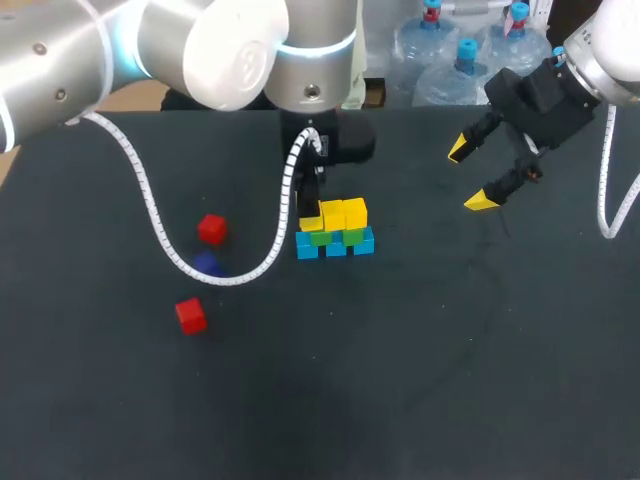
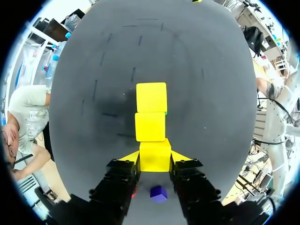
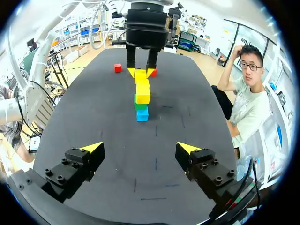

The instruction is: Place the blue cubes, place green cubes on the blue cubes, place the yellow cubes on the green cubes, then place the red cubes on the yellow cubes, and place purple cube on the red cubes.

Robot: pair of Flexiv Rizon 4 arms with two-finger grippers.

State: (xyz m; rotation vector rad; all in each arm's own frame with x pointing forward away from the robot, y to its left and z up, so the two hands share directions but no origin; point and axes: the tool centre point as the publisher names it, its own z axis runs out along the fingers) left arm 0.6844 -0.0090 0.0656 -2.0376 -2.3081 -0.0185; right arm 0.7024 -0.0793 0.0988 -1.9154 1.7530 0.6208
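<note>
Dark table (image 1: 420, 380), two arms. Left claw (image 2: 155, 157): closed on one yellow cube (image 2: 154, 151), a tip against each flank, at the near end of the stack's yellow row. Cube bright, plain-faced, square-edged. Advised: seat it flush on the green cubes (image 1: 320, 238), level with its neighbours, then open evenly and lift straight. Blue cubes (image 1: 335, 246) beneath. Red cubes (image 1: 211, 229) and purple cube (image 1: 206, 264) lie loose, apart from the stack. Right claw (image 1: 470, 175): wide open, empty.
</note>
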